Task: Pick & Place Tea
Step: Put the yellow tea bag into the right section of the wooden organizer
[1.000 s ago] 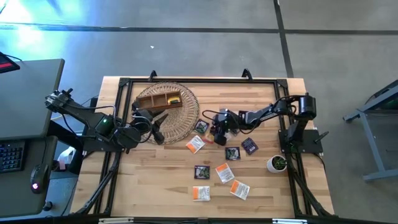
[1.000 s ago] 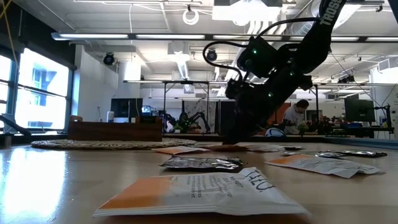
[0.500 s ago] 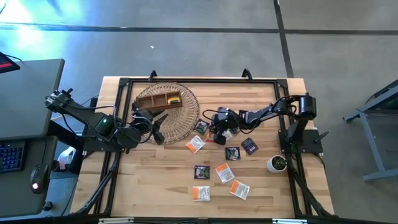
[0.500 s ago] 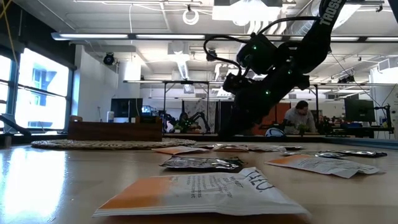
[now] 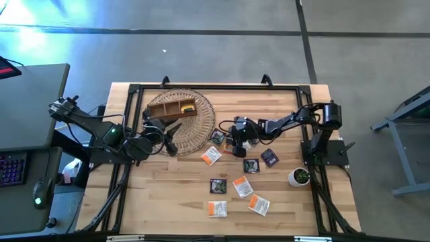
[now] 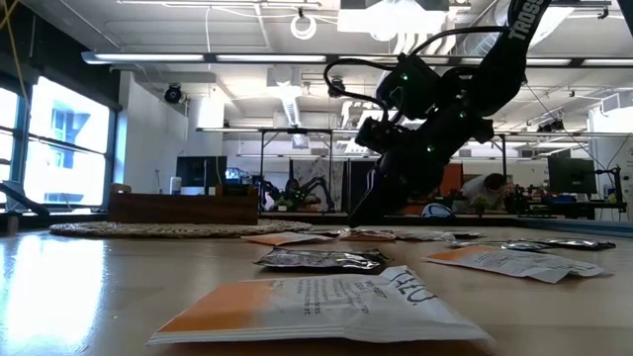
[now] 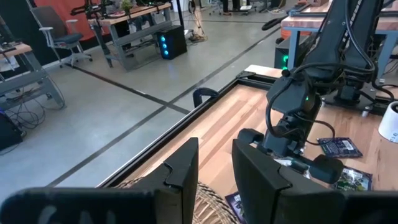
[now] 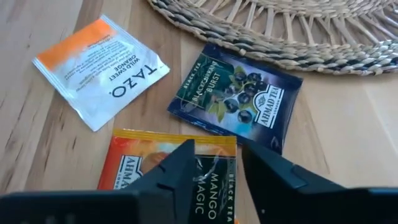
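Note:
Several tea sachets lie flat on the table, white-orange ones [image 5: 211,155] and dark ones [image 5: 250,166]. My right gripper [image 5: 237,139] hangs low over the cluster near the woven mat, with its fingers open. In the right wrist view they [image 8: 217,171] straddle the corner of an orange-and-black sachet [image 8: 155,158] lying on the wood. A dark sachet [image 8: 236,93] and a white-orange one [image 8: 102,68] lie beyond it. My left gripper [image 5: 170,138] waits over the mat with a narrow gap between its fingers [image 7: 216,168]. My right gripper comes down slanting from the table's right side over the orange-and-black sachet's corner [image 8: 225,144]. Its fingertips are in view, but I cannot tell whether they touch the sachet.
A round woven mat [image 5: 201,124] carries the brown divided wooden box [image 5: 171,109] at the far left. A small white pot with a plant [image 5: 299,177] stands near the right edge. More sachets [image 5: 242,186] lie toward the near edge, with bare wood at the near left.
In the low view my right gripper has risen a little off the table top and tipped, so its fingers now slant down toward the sachets. The sachets lie where they were.

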Robot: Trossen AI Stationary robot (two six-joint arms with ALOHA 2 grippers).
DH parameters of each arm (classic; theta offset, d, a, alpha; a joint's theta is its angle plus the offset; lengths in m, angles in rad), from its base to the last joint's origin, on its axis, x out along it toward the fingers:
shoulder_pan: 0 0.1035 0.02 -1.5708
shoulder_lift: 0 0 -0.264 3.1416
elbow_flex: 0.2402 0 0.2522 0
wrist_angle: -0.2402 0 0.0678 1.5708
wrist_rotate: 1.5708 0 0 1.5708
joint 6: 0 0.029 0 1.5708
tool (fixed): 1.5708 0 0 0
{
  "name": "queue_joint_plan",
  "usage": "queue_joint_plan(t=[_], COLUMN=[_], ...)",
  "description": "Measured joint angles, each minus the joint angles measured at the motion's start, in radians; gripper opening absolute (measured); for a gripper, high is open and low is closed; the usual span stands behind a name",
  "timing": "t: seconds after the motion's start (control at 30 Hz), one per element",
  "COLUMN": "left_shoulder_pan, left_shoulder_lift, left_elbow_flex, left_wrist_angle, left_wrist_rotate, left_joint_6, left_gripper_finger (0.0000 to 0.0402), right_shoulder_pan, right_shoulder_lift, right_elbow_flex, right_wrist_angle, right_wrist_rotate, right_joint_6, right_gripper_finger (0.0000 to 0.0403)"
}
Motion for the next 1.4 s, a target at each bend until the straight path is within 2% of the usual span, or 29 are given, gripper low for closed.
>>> queue_joint_plan(t=[0.17, 0.33, 0.57, 0.77, 0.9, 1.1, 1.33, 1.4], left_shoulder_pan=[0.0, 0.0, 0.0, 0.0, 0.0, 0.0, 0.0, 0.0], left_shoulder_lift=[0.0, 0.0, 0.0, 0.0, 0.0, 0.0, 0.0, 0.0], left_elbow_flex=[0.0, 0.0, 0.0, 0.0, 0.0, 0.0, 0.0, 0.0], left_wrist_angle=[0.0, 0.0, 0.0, 0.0, 0.0, 0.0, 0.0, 0.0], left_wrist_rotate=[0.002, 0.003, 0.003, 0.003, 0.003, 0.004, 0.004, 0.005], left_joint_6=[0.0, 0.0, 0.0, 0.0, 0.0, 0.0, 0.0, 0.0], left_gripper_finger=[0.0097, 0.0097, 0.0097, 0.0097, 0.0097, 0.0097, 0.0097, 0.0097], right_shoulder_pan=[0.0, 0.004, 0.006, 0.005, 0.005, 0.004, 0.006, 0.007], right_shoulder_lift=[0.0, 0.001, 0.029, 0.028, 0.034, 0.08, 0.087, 0.084], right_elbow_flex=[0.0, -0.001, -0.001, -0.002, 0.0, 0.004, 0.001, -0.001], right_wrist_angle=[-0.049, -0.09, -0.082, -0.053, -0.095, -0.097, -0.058, -0.05], right_wrist_rotate=[0.0, 0.018, 0.08, 0.083, 0.106, 0.094, 0.107, 0.107], right_joint_6=[0.061, 0.077, 0.081, 0.063, 0.065, 0.063, 0.018, -0.002], right_gripper_finger=[0.0173, 0.0192, 0.0191, 0.019, 0.0187, 0.0143, 0.0021, 0.0009])
